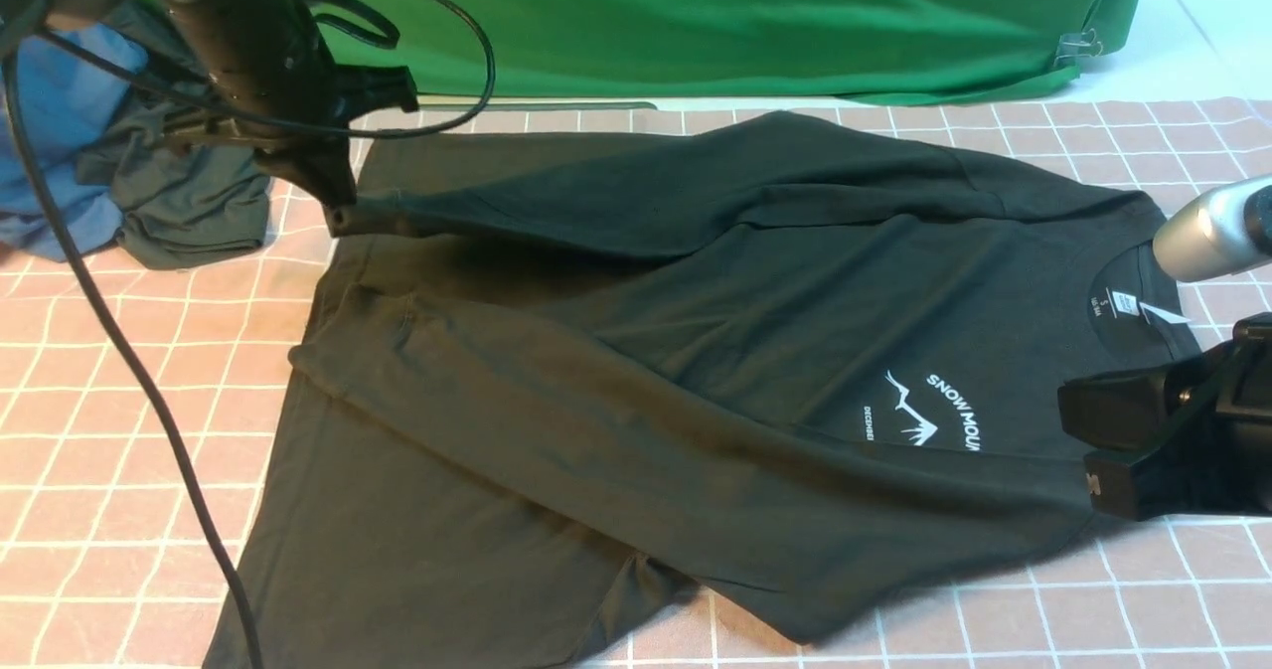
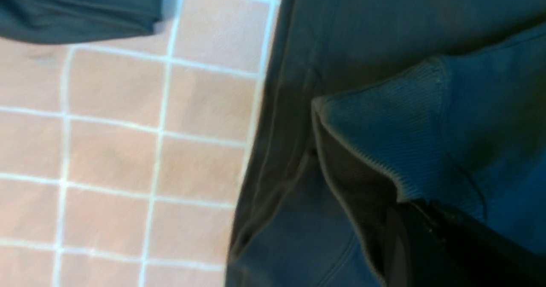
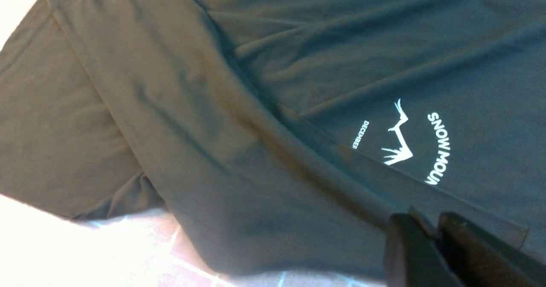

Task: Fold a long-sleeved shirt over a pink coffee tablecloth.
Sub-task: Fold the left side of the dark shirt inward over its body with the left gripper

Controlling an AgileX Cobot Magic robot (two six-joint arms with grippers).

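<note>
The black long-sleeved shirt (image 1: 696,351) lies across the pink coffee tablecloth (image 1: 99,430), neck label (image 1: 1123,303) to the right and hem to the left. Its white mountain logo (image 1: 929,411) is partly covered by the near sleeve, which is folded over the body. My left gripper (image 1: 336,214) is at the far left, shut on the ribbed cuff (image 2: 384,129) of the far sleeve and holding it just above the hem. My right gripper (image 1: 1078,445) hovers by the near shoulder, its jaws partly open over the fabric (image 3: 431,225) with nothing clearly held.
A bright green cloth (image 1: 745,13) hangs along the back. A smaller dark grey-green garment (image 1: 179,202) is bunched with blue cloth (image 1: 50,112) at the far left. The left arm's black cable (image 1: 129,371) droops over the tablecloth.
</note>
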